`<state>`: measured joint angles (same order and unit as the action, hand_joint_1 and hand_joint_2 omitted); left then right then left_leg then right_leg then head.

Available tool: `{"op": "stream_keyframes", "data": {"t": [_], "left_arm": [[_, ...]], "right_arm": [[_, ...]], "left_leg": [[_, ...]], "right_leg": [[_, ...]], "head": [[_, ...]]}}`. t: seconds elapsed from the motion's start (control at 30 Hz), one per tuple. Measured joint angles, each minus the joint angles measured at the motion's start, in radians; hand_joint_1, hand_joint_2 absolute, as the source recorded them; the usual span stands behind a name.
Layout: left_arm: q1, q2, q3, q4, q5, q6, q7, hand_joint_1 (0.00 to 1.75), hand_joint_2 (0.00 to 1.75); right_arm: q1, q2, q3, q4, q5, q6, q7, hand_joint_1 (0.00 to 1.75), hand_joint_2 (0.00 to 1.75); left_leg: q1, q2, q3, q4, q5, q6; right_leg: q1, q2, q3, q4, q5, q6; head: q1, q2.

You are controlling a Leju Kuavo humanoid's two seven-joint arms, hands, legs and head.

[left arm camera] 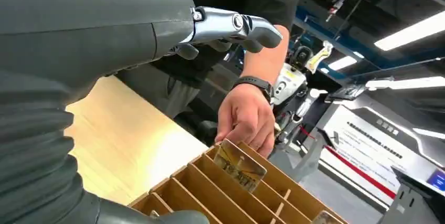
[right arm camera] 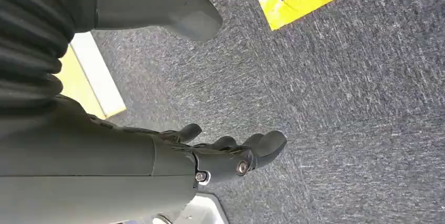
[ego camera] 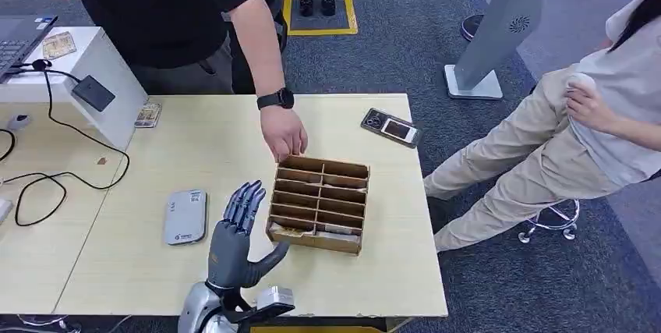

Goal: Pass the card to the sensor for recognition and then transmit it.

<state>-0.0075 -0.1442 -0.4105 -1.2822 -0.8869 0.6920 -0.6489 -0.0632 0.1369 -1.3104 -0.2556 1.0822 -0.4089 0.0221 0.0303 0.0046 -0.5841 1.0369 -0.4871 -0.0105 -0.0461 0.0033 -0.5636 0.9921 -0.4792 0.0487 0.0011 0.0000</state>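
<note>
The robot's left hand [ego camera: 238, 233], fingers spread and holding nothing, hovers beside the slotted wooden card box [ego camera: 318, 204]. A person's hand [left arm camera: 245, 119] is at the box's far edge; a thin, stiff-looking patterned card [left arm camera: 239, 165] stands upright in the box. It is likely light and best pinched by its exposed top edge.

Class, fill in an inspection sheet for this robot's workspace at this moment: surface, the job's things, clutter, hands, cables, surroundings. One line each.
Surface: pale wooden table, with a white desk adjoining it on the robot's left.
Job's things: slotted wooden card box; a person's hand at its far edge; one card stands up out of a slot; dark card sensor on a white slanted stand.
Clutter: grey flat device, smartphone, a small card beside the stand.
Hands: left hand open beside the box, fingers apart, holding nothing; right hand hanging over the carpet, holding nothing.
Cables: black cable looping across the desk.
Surroundings: seated person, grey kiosk base, yellow floor marking.
</note>
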Motion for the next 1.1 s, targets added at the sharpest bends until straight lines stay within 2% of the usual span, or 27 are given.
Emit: {"op": "stream_keyframes", "data": {"t": [0.03,0.1,0.13,0.17,0.2,0.23,0.27,0.3,0.33,0.37,0.47,0.5,0.53,0.57,0.67,0.7,0.73,0.87,0.9,1.0,1.1], "left_arm": [[0.0,0.0,0.0,0.001,0.002,0.0,0.0,0.44,1.75],[0.0,0.001,0.0,0.003,0.008,0.0,0.001,0.21,1.75],[0.0,0.002,0.0,0.003,0.008,0.0,0.003,0.23,1.75],[0.0,0.003,0.0,0.003,0.007,0.0,0.004,0.4,1.75],[0.0,0.004,0.0,0.003,0.006,0.0,0.008,0.45,1.75],[0.0,0.004,0.001,0.003,0.003,0.0,0.009,0.4,1.75],[0.0,0.005,0.001,0.004,-0.003,0.0,0.009,0.21,1.75],[0.0,0.005,0.002,0.005,-0.013,0.0,0.011,0.14,1.75],[0.0,0.005,0.002,0.007,-0.021,0.0,0.011,0.26,1.75],[0.0,0.005,0.003,0.008,-0.025,0.0,0.013,0.3,1.75],[0.0,0.005,0.006,0.016,-0.043,0.0,0.02,0.19,1.75],[0.0,0.005,0.008,0.018,-0.048,0.0,0.02,0.1,1.75],[0.0,0.005,0.01,0.02,-0.053,0.0,0.02,0.19,1.75],[0.0,0.005,0.013,0.022,-0.056,0.0,0.02,0.21,1.75],[0.0,0.005,0.019,0.031,-0.068,0.0,0.027,0.09,1.75],[-0.001,0.005,0.019,0.036,-0.077,0.0,0.031,0.1,1.75],[-0.001,0.005,0.02,0.039,-0.081,0.0,0.033,0.19,1.75],[-0.001,0.005,0.024,0.055,-0.128,0.0,0.043,0.19,1.75],[-0.001,0.005,0.026,0.058,-0.135,0.0,0.043,0.24,1.75],[-0.001,0.005,0.028,0.068,-0.158,0.0,0.045,0.19,1.75],[-0.001,0.005,0.039,0.079,-0.228,0.0,0.065,0.28,1.75]], "right_arm": [[0.0,0.0,0.0,0.0,0.0,0.0,0.0,0.0,1.75],[0.0,0.0,0.0,0.0,0.001,0.0,0.0,0.0,1.75],[0.0,0.0,0.0,0.0,0.001,0.0,0.0,0.0,1.75],[0.0,0.0,0.0,0.0,0.001,0.0,0.0,0.0,1.75],[0.0,0.0,0.0,0.0,0.001,0.001,0.0,0.0,1.75],[0.0,0.0,0.0,0.0,0.002,0.001,0.0,0.0,1.75],[0.0,0.0,0.0,0.0,0.002,0.001,0.0,0.0,1.75],[0.0,0.0,0.0,0.0,0.003,0.001,0.0,0.0,1.75],[0.0,0.0,0.0,0.0,0.005,0.001,0.0,0.0,1.75],[0.0,0.0,0.0,0.0,0.007,0.001,0.0,0.0,1.75],[0.0,0.0,0.0,0.0,0.015,0.002,0.0,0.0,1.75],[0.0,0.0,0.0,0.0,0.016,0.002,0.0,0.0,1.75],[0.0,0.0,0.0,0.0,0.016,0.002,0.0,0.0,1.75],[0.0,0.0,0.0,0.0,0.016,0.002,0.0,0.0,1.75],[0.0,0.0,0.0,0.0,0.016,0.004,-0.002,0.0,1.75],[0.0,0.0,0.0,0.0,0.016,0.004,-0.002,0.0,1.75],[0.0,0.0,0.0,0.0,0.016,0.004,-0.002,0.0,1.75],[0.0,0.0,0.0,0.0,0.016,0.005,-0.002,0.0,1.75],[0.0,0.0,0.0,0.0,0.016,0.005,-0.003,0.0,1.75],[0.0,0.0,0.0,0.0,0.016,0.005,-0.003,0.0,1.75],[0.0,0.0,0.0,0.0,0.018,0.007,-0.003,0.0,1.75]], "left_leg": [[0.0,0.0,0.0,0.0,0.0,0.0],[0.0,0.0,0.0,0.0,0.0,0.0],[0.0,0.0,0.0,0.0,0.0,0.0],[0.0,0.0,0.0,0.0,0.0,0.0],[0.0,0.0,0.0,0.0,0.0,0.0],[0.0,0.0,0.0,0.0,0.0,0.0],[0.0,0.0,0.0,0.0,0.0,0.0],[0.0,0.0,0.0,0.0,0.0,0.0],[0.0,0.0,0.0,0.0,0.0,0.0],[0.0,0.0,0.0,0.0,0.0,0.0],[0.0,0.0,0.0,0.0,0.0,0.0],[0.0,0.0,0.0,0.0,0.0,0.0],[0.0,0.0,0.0,0.0,0.0,0.0],[0.0,0.0,0.0,0.0,0.0,0.0],[0.0,0.0,0.0,0.0,0.0,0.0],[0.0,0.0,0.0,0.0,0.0,0.0],[0.0,0.0,0.0,0.0,0.0,0.0],[0.0,0.0,0.0,0.0,0.0,0.0],[0.0,0.0,0.0,0.0,0.0,0.0],[0.0,0.0,0.0,0.0,0.0,0.0],[0.0,0.0,0.0,0.0,0.0,0.0]], "right_leg": [[0.0,0.0,0.0,0.0,0.0,0.0],[0.0,0.0,0.0,0.0,0.0,0.0],[0.0,0.0,0.0,0.0,0.0,0.0],[0.0,0.0,0.0,0.0,0.0,0.0],[0.0,0.0,0.0,0.0,0.0,0.0],[0.0,0.0,0.0,0.0,0.0,0.0],[0.0,0.0,0.0,0.0,0.0,0.0],[0.0,0.0,0.0,0.0,0.0,0.0],[0.0,0.0,0.0,0.0,0.0,0.0],[0.0,0.0,0.0,0.0,0.0,0.0],[0.0,0.0,0.0,0.0,0.0,0.0],[0.0,0.0,0.0,0.0,0.0,0.0],[0.0,0.0,0.0,0.0,0.0,0.0],[0.0,0.0,0.0,0.0,0.0,0.0],[0.0,0.0,0.0,0.0,0.0,0.0],[0.0,0.0,0.0,0.0,0.0,0.0],[0.0,0.0,0.0,0.0,0.0,0.0],[0.0,0.0,0.0,0.0,0.0,0.0],[0.0,0.0,0.0,0.0,0.0,0.0],[0.0,0.0,0.0,0.0,0.0,0.0],[0.0,0.0,0.0,0.0,0.0,0.0]], "head": [[0.0,0.0],[0.0,0.0],[0.0,0.0],[0.0,0.0],[0.0,0.0],[0.0,0.0],[0.0,0.0],[0.0,0.0],[0.0,0.0],[0.0,0.0],[0.0,0.0],[0.0,0.0],[0.0,0.0],[0.0,0.0],[0.0,0.0],[0.0,0.0],[0.0,0.0],[0.0,0.0],[0.0,0.0],[0.0,0.0],[0.0,0.0]]}}
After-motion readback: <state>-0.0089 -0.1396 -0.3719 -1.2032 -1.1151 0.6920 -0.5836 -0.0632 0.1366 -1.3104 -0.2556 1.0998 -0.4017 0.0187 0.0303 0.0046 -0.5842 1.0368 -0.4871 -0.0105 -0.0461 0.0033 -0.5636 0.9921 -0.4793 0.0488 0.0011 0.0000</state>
